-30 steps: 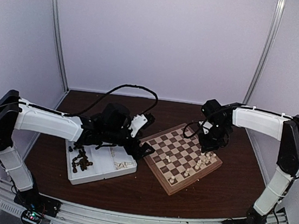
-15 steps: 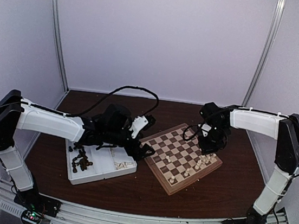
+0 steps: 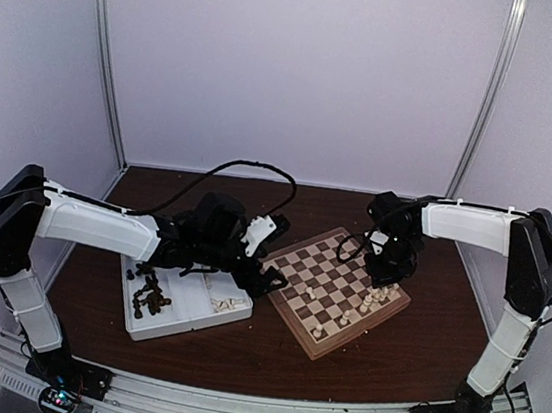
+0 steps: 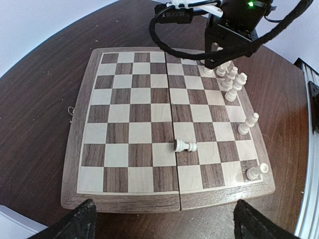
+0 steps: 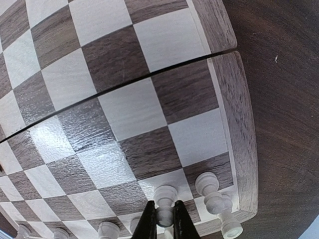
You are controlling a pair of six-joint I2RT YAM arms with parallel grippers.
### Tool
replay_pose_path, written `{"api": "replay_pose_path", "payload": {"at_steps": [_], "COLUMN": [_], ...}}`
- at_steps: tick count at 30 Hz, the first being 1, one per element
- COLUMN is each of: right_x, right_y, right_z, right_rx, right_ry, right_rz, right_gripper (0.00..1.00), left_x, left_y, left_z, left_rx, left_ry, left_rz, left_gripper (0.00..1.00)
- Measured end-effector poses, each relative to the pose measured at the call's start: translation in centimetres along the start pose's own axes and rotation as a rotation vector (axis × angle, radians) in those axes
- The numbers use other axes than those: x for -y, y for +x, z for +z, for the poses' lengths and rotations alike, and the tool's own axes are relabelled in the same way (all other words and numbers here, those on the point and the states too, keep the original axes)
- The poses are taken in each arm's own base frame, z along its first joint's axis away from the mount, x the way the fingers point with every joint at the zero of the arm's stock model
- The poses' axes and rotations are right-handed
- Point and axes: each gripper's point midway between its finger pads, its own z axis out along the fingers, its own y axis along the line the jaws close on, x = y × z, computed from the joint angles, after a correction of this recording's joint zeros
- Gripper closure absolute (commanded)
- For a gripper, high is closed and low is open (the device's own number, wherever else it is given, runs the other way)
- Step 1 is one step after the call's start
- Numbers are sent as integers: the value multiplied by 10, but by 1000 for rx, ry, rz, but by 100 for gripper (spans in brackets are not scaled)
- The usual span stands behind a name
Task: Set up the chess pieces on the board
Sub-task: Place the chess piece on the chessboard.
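Note:
The board [image 3: 324,269] lies angled at the table's centre right. My right gripper [image 5: 165,221] is shut on a cream-white chess piece [image 5: 166,193], held among other white pieces [image 5: 210,187] near the board's [image 5: 119,99] corner. I cannot tell whether that piece touches its square. In the top view the right gripper [image 3: 386,273] hangs over the board's right side. My left gripper [image 4: 167,224] stands open and empty just off the board's [image 4: 129,114] near rim. A white piece [image 4: 185,146] lies toppled on the board. Standing white pieces [image 4: 232,80] line the right edge.
A white two-compartment tray [image 3: 189,319] sits left of the board, with dark pieces [image 3: 152,294] in its left half and a few white pieces [image 3: 225,304] in its right. Black cables loop behind both arms. The right arm [image 4: 234,20] hangs over the board's right corner.
The right gripper has sunk slightly over the board's right side, still shut on its piece. The left arm has barely shifted.

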Motion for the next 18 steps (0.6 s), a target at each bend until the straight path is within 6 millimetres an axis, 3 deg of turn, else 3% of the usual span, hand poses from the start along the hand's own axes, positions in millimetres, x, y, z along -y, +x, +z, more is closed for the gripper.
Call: {"api": "replay_pose_path", "payload": {"at_steps": [18], "right_x": [0], "right_y": [0], "right_z": [0], "right_rx": [0], "right_ry": [2], "right_rz": [-11], "right_gripper": [84], "left_x": [0], "left_y": [-2], "left_z": [2], "left_rx": [0], "left_ry": [0], "left_rz": [0], "left_gripper": [5]}}
